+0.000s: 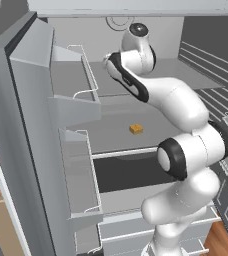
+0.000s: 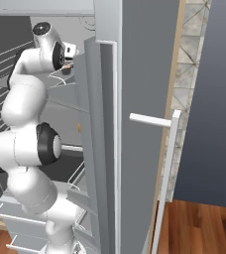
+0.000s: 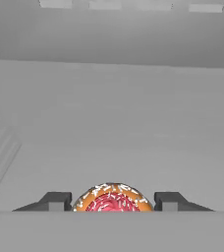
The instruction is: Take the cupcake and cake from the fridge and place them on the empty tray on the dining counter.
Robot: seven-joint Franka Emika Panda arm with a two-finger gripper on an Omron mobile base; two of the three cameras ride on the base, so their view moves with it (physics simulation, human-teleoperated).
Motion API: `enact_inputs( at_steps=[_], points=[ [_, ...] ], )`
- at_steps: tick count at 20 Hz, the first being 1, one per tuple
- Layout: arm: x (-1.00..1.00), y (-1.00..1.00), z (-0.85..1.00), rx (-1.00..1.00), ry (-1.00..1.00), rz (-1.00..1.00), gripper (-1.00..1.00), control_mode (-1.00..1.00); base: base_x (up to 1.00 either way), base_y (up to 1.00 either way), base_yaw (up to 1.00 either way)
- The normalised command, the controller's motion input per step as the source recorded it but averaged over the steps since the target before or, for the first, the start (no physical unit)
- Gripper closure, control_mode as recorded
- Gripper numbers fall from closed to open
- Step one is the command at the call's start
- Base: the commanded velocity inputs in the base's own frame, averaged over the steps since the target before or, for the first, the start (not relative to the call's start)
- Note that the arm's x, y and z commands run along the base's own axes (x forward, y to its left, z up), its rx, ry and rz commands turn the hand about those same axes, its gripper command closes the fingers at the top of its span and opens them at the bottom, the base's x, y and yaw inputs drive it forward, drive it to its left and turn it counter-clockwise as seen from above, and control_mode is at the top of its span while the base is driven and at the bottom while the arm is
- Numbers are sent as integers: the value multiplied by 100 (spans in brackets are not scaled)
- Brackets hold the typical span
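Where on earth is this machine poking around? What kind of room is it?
Most likely a kitchen, with the arm reaching into an open fridge. You can see door racks, pale shelves with a small orange cake on one, a pink-topped cupcake between the jaws, and wood flooring outside.

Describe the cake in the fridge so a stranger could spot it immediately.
Look into the open fridge, past its left door's shelves. On the wide grey middle shelf, just left of the robot's white arm, lies the cake. It is a small orange-yellow block, the one bright thing on that grey surface.
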Motion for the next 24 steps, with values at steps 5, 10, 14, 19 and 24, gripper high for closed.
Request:
enact_inputs(
  at_steps=[5,10,14,19,24],
  points=[
    [-96,0,1,0,-24,3,100,-100,0,0,0],
    [-100,0,20,0,-8,1,100,-100,0,0,0],
    [-100,-7,44,0,0,0,100,-100,0,0,0],
    [-100,-20,64,0,0,0,100,-100,0,0,0],
    [-100,-21,28,0,0,0,100,-100,0,0,0]
  ],
)
